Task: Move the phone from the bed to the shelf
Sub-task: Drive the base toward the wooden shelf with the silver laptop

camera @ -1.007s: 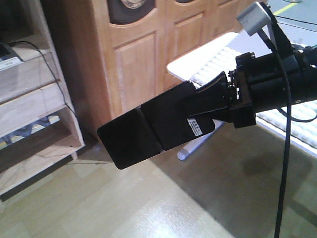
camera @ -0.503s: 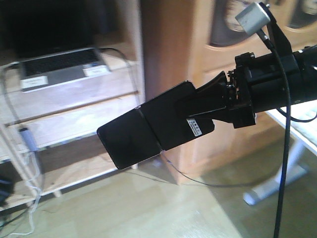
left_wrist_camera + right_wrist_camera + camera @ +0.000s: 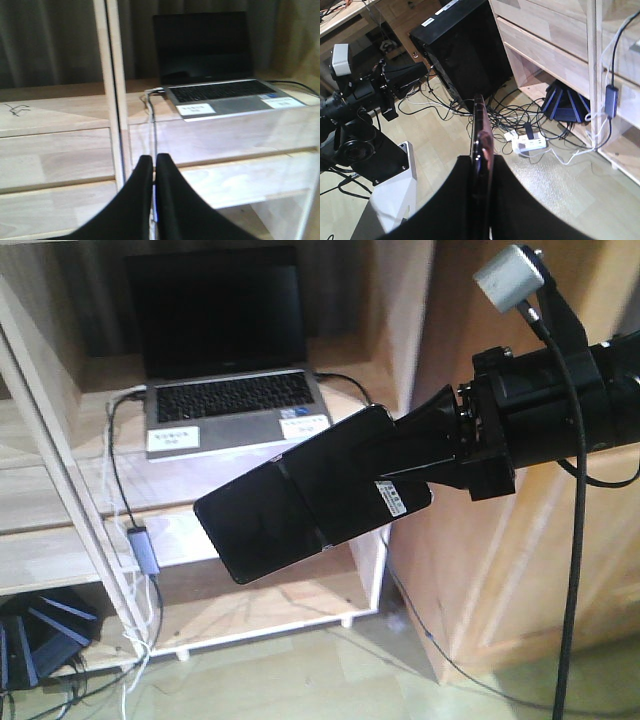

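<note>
My right gripper is shut on the phone, a glossy black slab with a crease and a small white sticker. The phone is held in the air, tilted, in front of the light-wood shelf. The right wrist view has the phone edge-on, its pinkish edge showing, clamped between the right gripper's fingers above the floor. My left gripper is shut with nothing in it and faces the shelf. The bed is out of view.
A silver laptop stands open on an upper shelf board, with cables hanging down. A wooden cabinet stands to the right. On the floor lie a black box, a power strip and tangled wires.
The front view has swung left. The shelf with the laptop has come to the middle and the cabinet has slid right. The phone stays clamped the same way in my right gripper.
</note>
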You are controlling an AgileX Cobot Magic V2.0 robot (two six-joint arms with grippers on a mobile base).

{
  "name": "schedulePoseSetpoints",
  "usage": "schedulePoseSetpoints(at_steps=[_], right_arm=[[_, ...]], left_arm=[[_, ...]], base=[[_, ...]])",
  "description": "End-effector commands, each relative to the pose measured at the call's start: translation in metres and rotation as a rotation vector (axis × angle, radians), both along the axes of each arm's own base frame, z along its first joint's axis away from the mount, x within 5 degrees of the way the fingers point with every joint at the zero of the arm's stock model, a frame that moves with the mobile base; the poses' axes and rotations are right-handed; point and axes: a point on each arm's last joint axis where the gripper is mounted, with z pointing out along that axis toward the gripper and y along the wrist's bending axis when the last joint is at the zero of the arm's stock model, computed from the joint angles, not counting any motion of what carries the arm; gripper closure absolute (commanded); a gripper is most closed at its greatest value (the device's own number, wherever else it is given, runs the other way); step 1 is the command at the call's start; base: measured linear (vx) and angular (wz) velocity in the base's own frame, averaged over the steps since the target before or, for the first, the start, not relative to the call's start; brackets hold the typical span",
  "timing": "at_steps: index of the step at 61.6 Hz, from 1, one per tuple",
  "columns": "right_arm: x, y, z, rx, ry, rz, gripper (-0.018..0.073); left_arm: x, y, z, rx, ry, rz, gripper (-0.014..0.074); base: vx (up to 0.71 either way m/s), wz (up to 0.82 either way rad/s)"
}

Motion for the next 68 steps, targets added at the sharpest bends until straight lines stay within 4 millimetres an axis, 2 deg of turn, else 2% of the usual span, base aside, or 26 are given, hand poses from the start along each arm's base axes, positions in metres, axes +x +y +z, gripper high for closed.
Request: schedulePoseSetpoints(at_steps=[1,68], right_arm=[[-0.0145,0.0019,0.0216,0.089,-0.02,0.051,0.0561],[-0.0145,0.0019,0.0216,0.089,-0.02,0.051,0.0561]], left_arm=[[-0.0013,-0.0002,0.0145,-0.011,-0.108,-0.002,0.0595],[-0.0013,-0.0002,0.0145,-0.011,-0.108,-0.002,0.0595]], base=[[0.29,0.26],[0.24,0.16]])
